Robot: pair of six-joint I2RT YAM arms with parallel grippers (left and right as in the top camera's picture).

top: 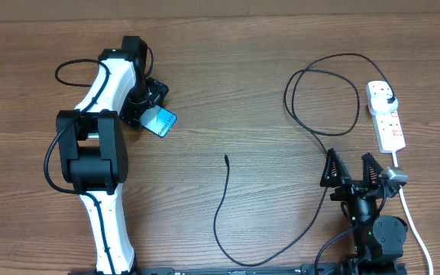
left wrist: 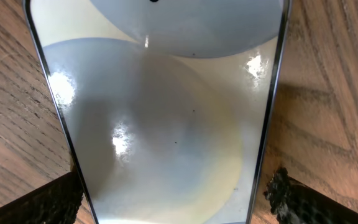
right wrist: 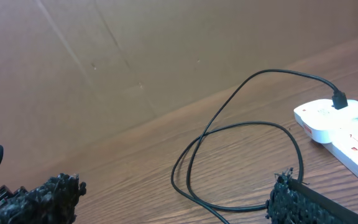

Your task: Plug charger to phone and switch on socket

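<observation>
The brown wooden counter [top: 228, 84] fills the overhead view. Along its left side stretches the white-and-black left arm [top: 101, 153], reaching from the near edge toward the far left. The black right arm [top: 373, 229] is folded low at the near right edge. The charger [top: 228, 174], a thin black cable, makes a loop at the far right, runs toward the near edge, sweeps left and then turns up toward the middle of the counter. The socket [top: 386, 116], a white strip with small red switches, lies at the far right with its length running near to far. Its thick white cord [top: 412, 221] leaves the near end and passes just right of the right arm. The phone [top: 161, 121], its screen glowing light blue, sits at the far left, well apart from the cable. The left pincer [left wrist: 169, 199] is wide open just over the phone, not gripping it. The right pincer [top: 351, 169] stands wide and holds nothing. The black plug [top: 386, 95] sits in the strip's farthest outlet. The connector tip [top: 227, 158] lies free on bare wood, mid-counter.
</observation>
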